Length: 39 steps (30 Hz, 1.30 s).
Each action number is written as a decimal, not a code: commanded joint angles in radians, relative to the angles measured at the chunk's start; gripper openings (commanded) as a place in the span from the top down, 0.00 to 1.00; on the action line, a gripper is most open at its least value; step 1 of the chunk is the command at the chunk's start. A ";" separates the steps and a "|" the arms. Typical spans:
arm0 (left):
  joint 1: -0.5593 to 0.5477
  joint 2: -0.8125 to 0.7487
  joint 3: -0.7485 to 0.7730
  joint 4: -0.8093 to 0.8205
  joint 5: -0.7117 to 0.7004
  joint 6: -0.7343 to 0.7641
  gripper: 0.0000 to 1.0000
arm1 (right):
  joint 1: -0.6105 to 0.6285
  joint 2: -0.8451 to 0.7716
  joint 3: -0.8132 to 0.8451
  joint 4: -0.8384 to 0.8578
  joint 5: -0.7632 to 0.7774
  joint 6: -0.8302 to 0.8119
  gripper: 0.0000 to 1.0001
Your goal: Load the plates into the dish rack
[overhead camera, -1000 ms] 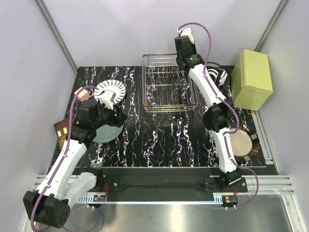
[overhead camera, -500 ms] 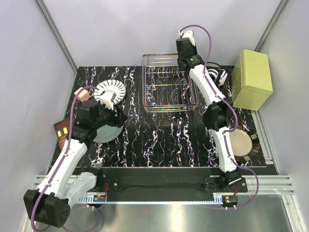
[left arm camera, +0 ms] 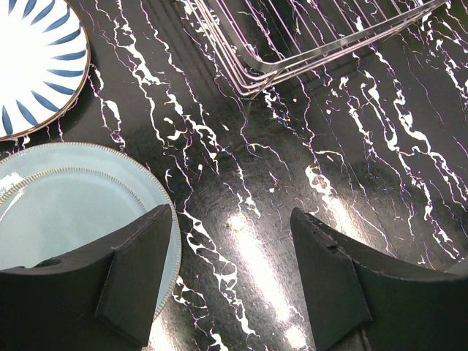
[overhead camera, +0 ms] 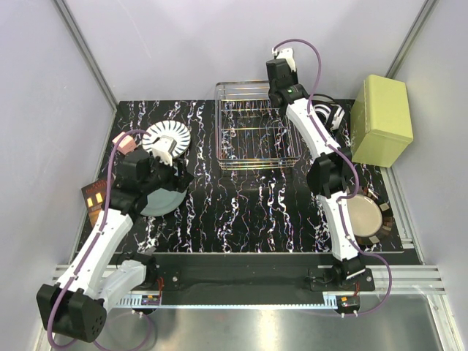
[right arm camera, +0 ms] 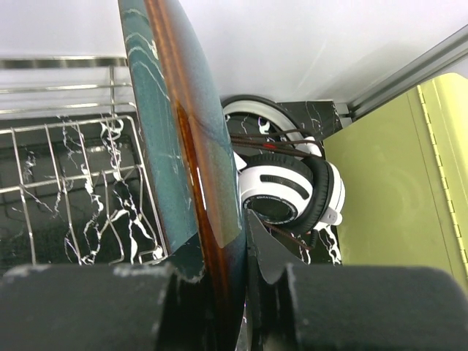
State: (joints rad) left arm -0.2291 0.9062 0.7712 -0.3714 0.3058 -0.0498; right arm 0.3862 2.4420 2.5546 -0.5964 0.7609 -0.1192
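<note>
The right fingers (right arm camera: 88,307) are clamped on the rim of the dark teal plate (right arm camera: 179,146), which stands on edge between them; its flecked teal face is turned toward the dish rack (overhead camera: 252,135) and its brown glazed underside toward a pair of black-and-white headphones (right arm camera: 285,186). From the right wrist view the plate hangs above the rack's far right corner, just inside the wire wall, with the yellow-green box (overhead camera: 382,121) off to the right past the headphones. Whether the plate's lower edge touches the wire cannot be told. The rack itself holds no plate. The left fingers (left arm camera: 131,278) are spread wide apart and grip nothing; they hang well above the black marbled worktop (overhead camera: 241,205), one finger over the right edge of the pale green-blue plate (left arm camera: 66,212), the other over bare worktop. That plate lies flat, and the white plate with dark radial stripes (left arm camera: 33,66) lies flat just behind it, their rims very close. The beige plate with the brown rim (overhead camera: 363,216) lies flat at the worktop's right side, partly hidden by the right arm.
</note>
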 commanded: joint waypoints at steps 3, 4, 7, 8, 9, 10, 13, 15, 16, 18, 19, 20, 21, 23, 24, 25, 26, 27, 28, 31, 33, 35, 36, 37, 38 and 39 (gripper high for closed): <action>0.005 0.013 -0.010 0.068 0.019 -0.008 0.29 | 0.006 -0.119 0.059 0.170 0.002 0.059 1.00; 0.005 0.014 -0.010 0.072 0.021 -0.012 0.29 | 0.008 -0.123 0.061 0.168 -0.002 0.062 1.00; 0.005 0.014 -0.012 0.078 0.021 -0.013 0.29 | 0.020 -0.120 0.052 0.170 -0.002 0.062 1.00; 0.005 0.013 -0.013 0.080 0.019 -0.013 0.29 | 0.022 -0.118 0.046 0.167 -0.002 0.062 1.00; 0.005 0.013 -0.013 0.080 0.019 -0.013 0.29 | 0.023 -0.113 0.039 0.168 -0.002 0.064 1.00; 0.005 0.008 -0.015 0.080 0.018 -0.013 0.29 | 0.026 -0.110 0.039 0.167 -0.002 0.064 1.00; 0.007 0.000 -0.018 0.077 0.013 -0.012 0.29 | 0.029 -0.094 0.047 0.164 0.008 0.062 1.00; 0.007 -0.001 -0.019 0.075 0.013 -0.009 0.29 | 0.029 -0.081 0.087 0.171 0.032 0.056 1.00; 0.008 -0.003 -0.020 0.072 0.013 -0.012 0.29 | 0.029 -0.078 0.102 0.179 0.034 0.040 1.00; 0.010 -0.004 -0.021 0.071 0.013 -0.012 0.29 | 0.029 -0.084 0.127 0.217 0.051 0.015 1.00; 0.010 -0.003 -0.021 0.072 0.015 -0.013 0.29 | 0.029 -0.090 0.125 0.228 0.046 0.010 1.00; 0.010 -0.003 -0.023 0.071 0.018 -0.013 0.29 | 0.033 -0.104 0.113 0.240 0.035 0.009 1.00; 0.010 0.000 -0.024 0.075 0.018 -0.016 0.28 | 0.033 -0.109 0.104 0.247 0.034 0.006 1.00; 0.011 0.003 -0.024 0.080 0.021 -0.019 0.29 | 0.033 -0.118 0.073 0.251 0.038 0.006 1.00; 0.011 0.005 -0.026 0.084 0.024 -0.019 0.29 | 0.033 -0.120 0.064 0.253 0.046 0.003 1.00; 0.011 0.005 -0.026 0.089 0.024 -0.021 0.29 | 0.034 -0.120 0.056 0.253 0.055 0.006 1.00; 0.011 0.005 -0.026 0.089 0.024 -0.021 0.29 | 0.037 -0.123 0.044 0.251 0.060 0.009 1.00; 0.011 0.003 -0.026 0.091 0.024 -0.021 0.29 | 0.037 -0.126 0.041 0.253 0.061 0.015 1.00; 0.010 0.003 -0.026 0.091 0.023 -0.019 0.28 | 0.040 -0.127 0.038 0.248 0.066 0.016 1.00; 0.011 -0.001 -0.032 0.091 0.021 -0.021 0.28 | 0.049 -0.118 0.035 0.244 0.069 0.012 1.00; 0.011 -0.006 -0.035 0.088 0.023 -0.021 0.29 | 0.052 -0.115 0.021 0.244 0.077 0.010 1.00; 0.011 -0.009 -0.038 0.089 0.019 -0.022 0.29 | 0.057 -0.104 0.006 0.241 0.092 0.009 1.00; 0.011 -0.010 -0.039 0.089 0.018 -0.022 0.28 | 0.057 -0.101 0.004 0.238 0.095 0.012 1.00; 0.011 -0.012 -0.041 0.089 0.018 -0.022 0.28 | 0.057 -0.097 0.000 0.231 0.098 0.015 1.00; 0.011 -0.012 -0.041 0.088 0.015 -0.022 0.28 | 0.057 -0.090 -0.007 0.221 0.104 0.019 1.00; 0.013 -0.012 -0.042 0.088 0.016 -0.021 0.28 | 0.057 -0.084 -0.008 0.213 0.107 0.035 1.00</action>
State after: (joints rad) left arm -0.2218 0.9161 0.7368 -0.3393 0.3103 -0.0620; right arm 0.4324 2.4416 2.5240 -0.5198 0.7742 -0.1158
